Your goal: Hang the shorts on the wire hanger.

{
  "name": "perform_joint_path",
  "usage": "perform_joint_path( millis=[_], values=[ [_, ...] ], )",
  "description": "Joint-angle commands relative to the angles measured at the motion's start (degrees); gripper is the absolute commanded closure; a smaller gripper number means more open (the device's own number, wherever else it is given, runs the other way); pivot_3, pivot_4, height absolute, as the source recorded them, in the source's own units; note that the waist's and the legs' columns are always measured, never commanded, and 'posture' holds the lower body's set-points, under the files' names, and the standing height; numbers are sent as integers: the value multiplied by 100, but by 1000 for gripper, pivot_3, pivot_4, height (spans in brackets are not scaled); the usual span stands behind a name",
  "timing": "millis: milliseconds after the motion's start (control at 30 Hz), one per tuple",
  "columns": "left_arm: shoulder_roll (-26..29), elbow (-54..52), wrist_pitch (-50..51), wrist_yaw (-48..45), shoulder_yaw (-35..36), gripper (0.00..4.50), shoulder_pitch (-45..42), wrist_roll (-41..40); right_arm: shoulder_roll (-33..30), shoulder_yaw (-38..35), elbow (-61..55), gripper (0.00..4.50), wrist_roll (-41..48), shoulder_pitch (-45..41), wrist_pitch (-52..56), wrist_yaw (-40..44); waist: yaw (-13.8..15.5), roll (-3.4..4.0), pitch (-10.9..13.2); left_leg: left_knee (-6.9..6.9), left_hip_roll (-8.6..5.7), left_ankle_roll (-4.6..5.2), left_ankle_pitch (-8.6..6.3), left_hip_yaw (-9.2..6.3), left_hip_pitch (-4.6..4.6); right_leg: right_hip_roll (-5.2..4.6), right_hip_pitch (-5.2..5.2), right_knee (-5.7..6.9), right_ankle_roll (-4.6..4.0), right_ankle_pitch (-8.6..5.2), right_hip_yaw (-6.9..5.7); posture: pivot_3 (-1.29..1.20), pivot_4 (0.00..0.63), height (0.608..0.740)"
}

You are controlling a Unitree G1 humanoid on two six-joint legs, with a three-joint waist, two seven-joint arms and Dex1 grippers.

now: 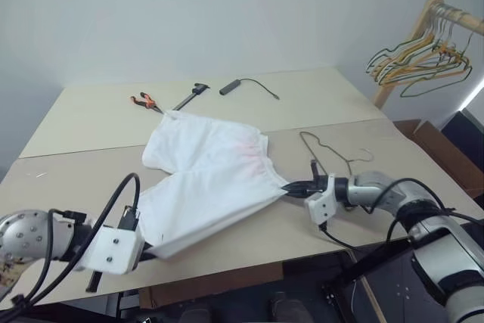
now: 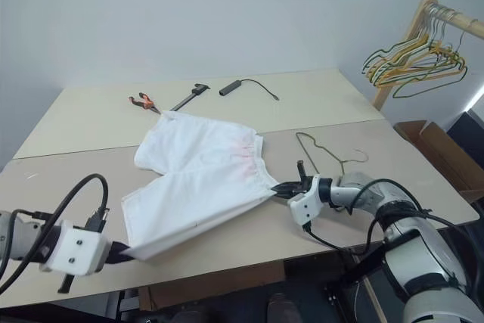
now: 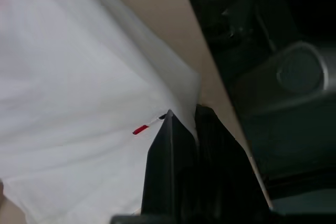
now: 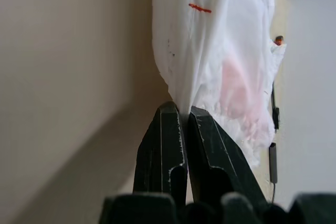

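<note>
No readable text, label or number appears on anything.

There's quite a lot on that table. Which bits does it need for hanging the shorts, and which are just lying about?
Needed:
- shorts, pinched by left gripper and right gripper
- wire hanger, lying on the table

Lying about:
- orange-handled pliers
- black tool
- black cable
- coloured hangers on the wooden rack

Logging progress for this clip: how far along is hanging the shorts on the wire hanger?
Early stage. Done: both hands have a grip. The left hand is shut on a hem corner of the shorts, and the right hand is shut on the waistband edge. In hand: the shorts lie spread on the table between them. Left: the wire hanger lies untouched beside the shorts, nothing threaded onto it.
</note>
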Motion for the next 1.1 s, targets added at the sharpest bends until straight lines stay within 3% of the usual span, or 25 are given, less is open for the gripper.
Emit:
perform_joint_path(
  millis=[33,333,467,600,633,733,800,933,1100],
  values=[
    [-211,-343,174,-412,448,4474,412,71,-503,-286,-773,4500,625,551,310,428,3,-1,3,0,0,0,0,1,3,0,2,0,-9,-7,1,32,27,740],
    [-724,-406,-194,-1136,907,4474,1204,399,-825,-672,-2778,4500,1336,1901,1467,908,27,-20,56,-16,22,5,-11,9,170,-5,141,8,-5,-91,16,14,40,740],
    [-839,-70,-485,-1188,768,3521,1132,583,-917,-845,-3258,3283,1754,2179,1948,1223,81,-20,65,-16,23,1,-14,3,176,-8,140,12,-6,-94,18,8,41,740],
    [-1008,449,-889,-1280,986,2240,994,518,-1669,-1080,-4304,1843,2995,2882,3021,2213,178,-19,67,-17,22,10,-28,6,168,-13,134,11,1,-108,15,12,36,740],
    [-1027,560,-956,-1323,1063,2228,950,465,-1851,-1177,-4555,1518,3307,3072,3294,2400,212,-24,69,-17,24,12,-36,7,170,-12,135,12,1,-115,13,11,35,740],
    [-1021,1051,-1043,-1382,1323,2228,511,178,-2258,-1944,-5271,1518,4688,3641,4819,2632,295,-27,72,-16,29,12,-50,6,163,-12,129,12,0,-128,6,9,32,740],
    [-1011,1216,-901,-1247,1296,2228,-14,-98,-2186,-2433,-5414,1518,5004,3670,5833,2307,298,-29,74,-13,33,11,-54,2,163,-11,128,13,0,-129,6,3,29,740],
    [-1313,1022,87,-300,778,2228,-1434,-748,-1854,-2775,-5404,1518,4716,3290,7788,1456,300,-36,72,-3,35,5,-57,1,170,-12,120,10,2,-128,3,-16,24,740],
    [-1925,417,1702,969,-43,2228,-2956,-1676,-1292,-2328,-5318,1518,4037,2457,10776,543,278,-36,63,0,25,1,-59,14,130,-7,109,11,21,-114,3,-38,16,740]
  ],
)
